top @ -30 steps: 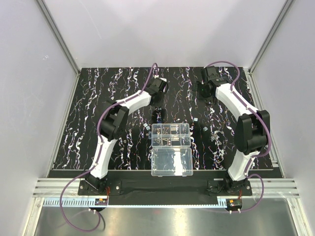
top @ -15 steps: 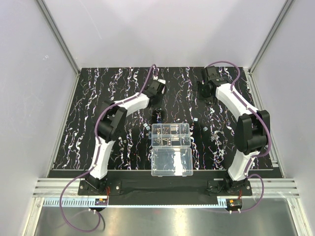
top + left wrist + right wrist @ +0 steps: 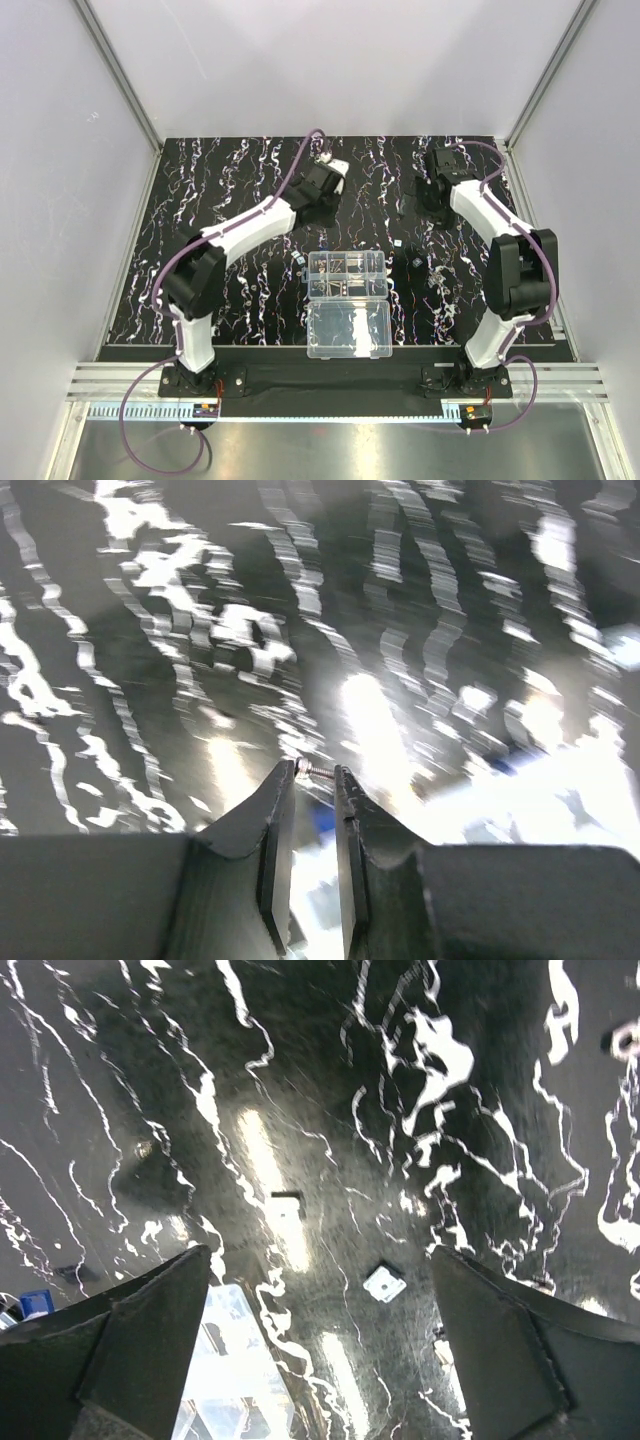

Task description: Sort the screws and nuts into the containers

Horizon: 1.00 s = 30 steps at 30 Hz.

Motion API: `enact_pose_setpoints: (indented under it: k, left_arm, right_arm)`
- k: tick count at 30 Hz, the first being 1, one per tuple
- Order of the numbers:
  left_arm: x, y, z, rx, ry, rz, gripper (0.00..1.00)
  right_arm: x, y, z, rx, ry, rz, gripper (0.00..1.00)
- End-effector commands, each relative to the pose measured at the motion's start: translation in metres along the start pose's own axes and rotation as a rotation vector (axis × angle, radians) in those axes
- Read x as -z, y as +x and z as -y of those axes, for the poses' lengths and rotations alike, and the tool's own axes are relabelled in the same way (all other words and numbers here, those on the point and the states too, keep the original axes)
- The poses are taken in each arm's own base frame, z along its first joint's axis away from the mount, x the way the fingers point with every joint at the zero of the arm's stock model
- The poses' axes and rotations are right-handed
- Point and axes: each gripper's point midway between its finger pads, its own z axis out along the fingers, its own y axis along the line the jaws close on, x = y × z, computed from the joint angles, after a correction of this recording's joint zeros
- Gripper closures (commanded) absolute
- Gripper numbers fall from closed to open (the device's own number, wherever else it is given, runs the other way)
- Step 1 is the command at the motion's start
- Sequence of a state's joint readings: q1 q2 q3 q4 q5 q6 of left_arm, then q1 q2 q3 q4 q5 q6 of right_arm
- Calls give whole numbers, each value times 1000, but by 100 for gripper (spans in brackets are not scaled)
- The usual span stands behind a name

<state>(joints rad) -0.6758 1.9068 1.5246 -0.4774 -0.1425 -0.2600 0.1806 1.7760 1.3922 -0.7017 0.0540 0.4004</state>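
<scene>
Room: black mat with white-purple streaks (image 3: pixel 200 250) runs wall to wall inside the white enclosure walls (image 3: pixel 60 200). The left and far-left mat is open. The clear plastic organizer box (image 3: pixel 309 270) sits centre-near, with its plain clear lid half (image 3: pixel 350 330) flat on the near side, next to the arm bases. Loose silvery screws and nuts (image 3: pixel 437 276) are scattered just right of the box.

Left gripper (image 3: pixel 313 772): fingers nearly together, clamped on a small silvery screw (image 3: pixel 315 769) at the very tips. Screw's long axis lies crosswise, spanning the gap finger to finger, roughly level in the wrist view. It is held off the mat, far side of the box. The top view doesn't resolve the screw at all, and the wrist view's background is smeared.

Right gripper (image 3: pixel 320 1251): fingers wide apart, holding nothing, over the far-right mat. Its wrist view shows a small square silvery nut (image 3: pixel 384 1283) lying flat between the fingers, plus a box corner at lower left. The top view barely shows that nut.
</scene>
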Motion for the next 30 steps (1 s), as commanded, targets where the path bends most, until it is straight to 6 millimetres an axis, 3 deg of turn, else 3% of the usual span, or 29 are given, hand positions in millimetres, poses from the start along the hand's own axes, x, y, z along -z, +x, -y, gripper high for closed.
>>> enact_pose_setpoints:
  k: [1,5,11,16,22,26,30]
  left_arm:
    - [31,5,39,-41,95,20,81]
    - [52,28,85,-114,175,14,81]
    - [51,62,116,-143,244,-28,81]
    - [36,74,118,-171,233,-50,81]
    - [24,63,114,-224,180,-28,75]
    - [16,68,114,-224,165,-58,72]
    - [26,59,113,-198,166,-24,50]
  right_arm:
    - [18,-10,0,-62,-36,75,0]
    - [20,-2,14,-92,-12,92,0]
    - [31,3,25,-126,10,117,0]
    - [42,-1,27,-128,11,151,0]
    - [46,-6,24,-117,0,160,0]
    - [45,-5,24,-114,-1,153,0]
    - [46,-5,23,-106,-7,152,0]
